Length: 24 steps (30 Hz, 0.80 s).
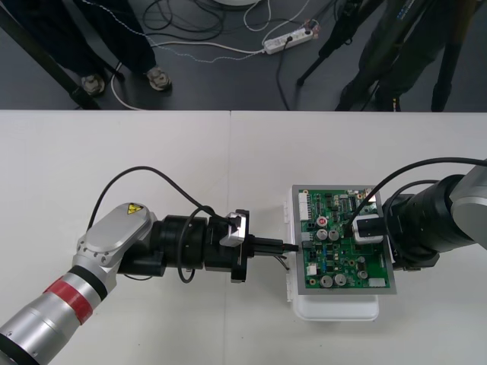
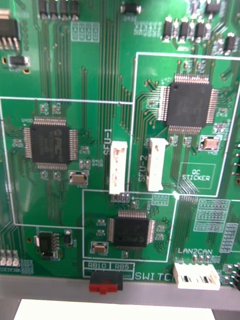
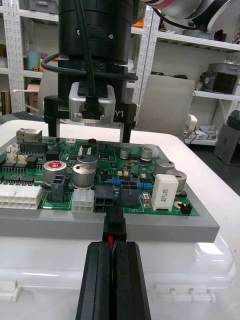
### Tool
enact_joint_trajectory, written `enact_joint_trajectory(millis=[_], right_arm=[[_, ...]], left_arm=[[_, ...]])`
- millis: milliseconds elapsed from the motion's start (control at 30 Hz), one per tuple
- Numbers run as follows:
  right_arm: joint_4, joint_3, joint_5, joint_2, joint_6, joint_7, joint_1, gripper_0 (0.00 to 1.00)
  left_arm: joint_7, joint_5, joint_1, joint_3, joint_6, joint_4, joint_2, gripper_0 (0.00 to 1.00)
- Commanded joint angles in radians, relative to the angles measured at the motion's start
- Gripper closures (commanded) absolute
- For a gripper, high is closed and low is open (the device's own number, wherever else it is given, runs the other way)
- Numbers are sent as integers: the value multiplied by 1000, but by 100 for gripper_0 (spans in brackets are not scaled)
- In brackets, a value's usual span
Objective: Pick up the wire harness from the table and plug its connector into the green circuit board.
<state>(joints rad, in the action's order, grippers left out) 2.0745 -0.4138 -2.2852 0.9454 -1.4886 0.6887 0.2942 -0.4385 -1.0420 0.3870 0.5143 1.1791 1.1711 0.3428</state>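
Note:
The green circuit board [image 1: 338, 262] lies on its white base [image 1: 335, 308] at the table's right middle. My left gripper [image 1: 293, 247] reaches in level from the left to the board's left edge. In the left wrist view it [image 3: 114, 246] is shut on the harness's black plug [image 3: 114, 220], with a red wire showing between the fingers. The plug's tip is just short of a black connector [image 3: 106, 196] at the board's edge [image 3: 150, 220]; it is not yet seated. Thin wires [image 1: 283, 261] hang beneath the fingers. My right gripper [image 1: 354, 228] stands at the board's right edge, fingers [image 3: 128, 131] apart, holding nothing.
Capacitors [image 3: 84, 172] and a white block [image 3: 164, 190] stand tall just behind the black connector. The right wrist view looks straight down on the board [image 2: 90, 75] with its white headers [image 2: 118, 167]. Bare table [image 1: 152, 152] lies to the left and behind.

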Motion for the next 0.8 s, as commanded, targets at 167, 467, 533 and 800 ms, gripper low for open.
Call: enact_joint_trajectory(millis=[167, 467, 533, 800], right_arm=[[7, -14, 13, -10, 7, 26, 31, 0], [7, -14, 21, -11, -5, 51, 31, 0], [6, -16, 24, -11, -7, 55, 31, 0], [7, -16, 30, -10, -10, 71, 31, 0]], left_arm=[[72, -3, 23, 23, -45, 36, -50, 100], [73, -9, 21, 21, -58, 35, -54, 100], [73, -12, 21, 21, -58, 35, -54, 100], [72, -20, 23, 21, -59, 35, -53, 100]])
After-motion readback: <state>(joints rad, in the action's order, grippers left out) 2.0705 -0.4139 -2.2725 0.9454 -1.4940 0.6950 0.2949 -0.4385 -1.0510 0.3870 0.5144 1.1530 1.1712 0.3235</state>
